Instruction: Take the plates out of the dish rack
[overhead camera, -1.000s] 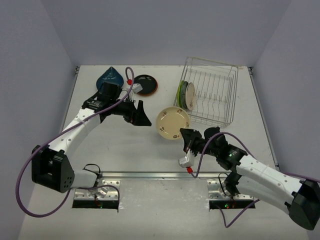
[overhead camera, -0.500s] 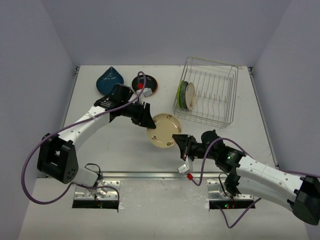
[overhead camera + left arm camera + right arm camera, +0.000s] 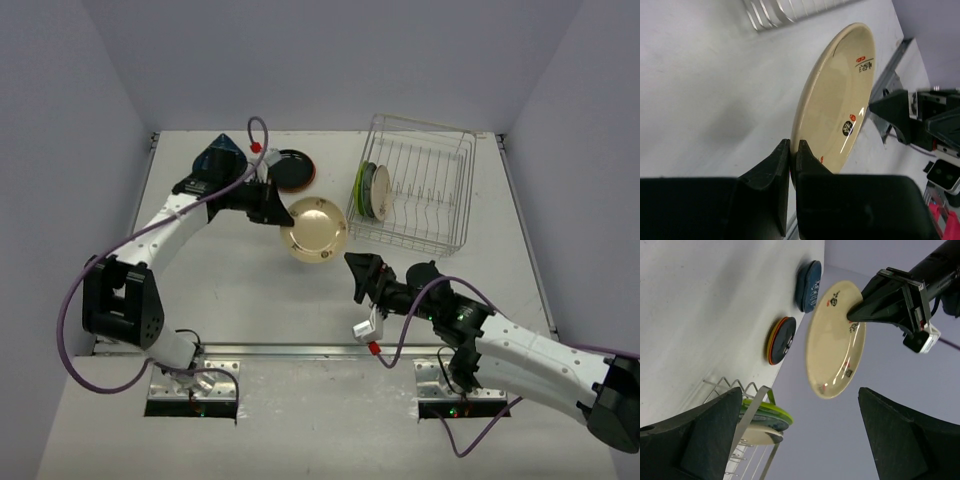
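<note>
My left gripper [image 3: 284, 212] is shut on the rim of a cream plate [image 3: 316, 230] and holds it above the table, just left of the dish rack [image 3: 440, 215]. The same plate shows in the left wrist view [image 3: 840, 100] and in the right wrist view [image 3: 835, 340]. A lime green plate [image 3: 364, 187] and a cream one [image 3: 380, 193] stand upright at the rack's left end. A black plate with an orange rim [image 3: 291, 170] and a dark blue teardrop plate [image 3: 220, 158] lie on the table at the back left. My right gripper [image 3: 357, 274] is open and empty, in front of the rack.
The silver wire rack stands at the back right of the white table. Purple cables loop from both arms. The metal rail with the arm bases [image 3: 300, 352] runs along the near edge. Grey walls close in the table's sides and back.
</note>
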Motion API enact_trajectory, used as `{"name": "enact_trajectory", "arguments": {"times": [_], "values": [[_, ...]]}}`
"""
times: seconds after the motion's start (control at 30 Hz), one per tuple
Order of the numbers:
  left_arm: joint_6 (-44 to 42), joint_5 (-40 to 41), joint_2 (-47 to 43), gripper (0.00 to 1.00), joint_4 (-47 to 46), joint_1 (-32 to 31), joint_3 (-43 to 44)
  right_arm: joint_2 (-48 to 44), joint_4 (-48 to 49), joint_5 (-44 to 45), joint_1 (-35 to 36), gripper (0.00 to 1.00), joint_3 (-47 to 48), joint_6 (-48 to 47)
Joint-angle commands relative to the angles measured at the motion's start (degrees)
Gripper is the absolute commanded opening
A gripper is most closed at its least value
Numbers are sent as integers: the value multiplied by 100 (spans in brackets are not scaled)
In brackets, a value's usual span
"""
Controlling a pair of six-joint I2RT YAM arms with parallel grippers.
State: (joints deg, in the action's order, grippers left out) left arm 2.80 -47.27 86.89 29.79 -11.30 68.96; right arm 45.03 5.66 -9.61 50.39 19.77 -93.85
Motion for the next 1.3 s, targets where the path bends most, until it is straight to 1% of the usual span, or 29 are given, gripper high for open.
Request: {"name": "enact_trajectory", "arguments": {"times": [0.0,0.07,0.13,0.2,0.27,0.33,0.5,0.57,0.73,0.8,0.97,1.0,1.07,1.1,1.17,1.23,1.27], "values": [[118,-109,765,0,-458,797,1267,-262,-82,494,23,99,195,799],[302,108,1282,0,-539,998,1843,-163,-262,622,23,99,394,1259],[421,323,1650,0,-547,1100,2242,-44,-407,870,23,99,724,1867],[548,565,2165,0,-535,1129,2918,211,-821,1107,23,99,1121,2513],[712,685,2610,0,-658,1130,3193,471,-1096,1324,23,99,1511,3265],[816,759,3070,0,-778,1130,3496,664,-1541,1442,23,99,1957,3741],[1103,962,3942,0,-1133,1267,4293,1294,-2264,1679,23,99,3011,4950],[1240,991,4298,0,-1255,1288,4450,1403,-2349,1665,32,99,3207,5122],[1351,1148,4851,0,-1460,1281,4891,1769,-2511,1874,23,99,3759,5619],[1373,1193,4997,0,-1502,1288,5039,1889,-2579,1964,23,99,4044,6012],[1410,1123,5331,10,-1507,1288,5200,2210,-2671,2165,21,99,4474,6797],[1419,1086,5395,13,-1480,1288,5237,2287,-2684,2205,4,99,4656,6953],[1415,1043,5426,21,-1435,1287,5260,2451,-2694,2246,-35,99,4826,7190],[1401,1043,5419,27,-1396,1279,5265,2531,-2706,2253,-78,99,4955,7490],[1311,1176,5271,52,-1262,1279,5206,2815,-2788,2187,-470,99,5534,8206],[1242,1367,4945,68,-1211,1282,5140,3008,-2969,2043,-842,99,5856,8756],[1156,1587,4806,85,-1197,1279,5096,3120,-3067,1934,-1044,99,6018,9036]]}}
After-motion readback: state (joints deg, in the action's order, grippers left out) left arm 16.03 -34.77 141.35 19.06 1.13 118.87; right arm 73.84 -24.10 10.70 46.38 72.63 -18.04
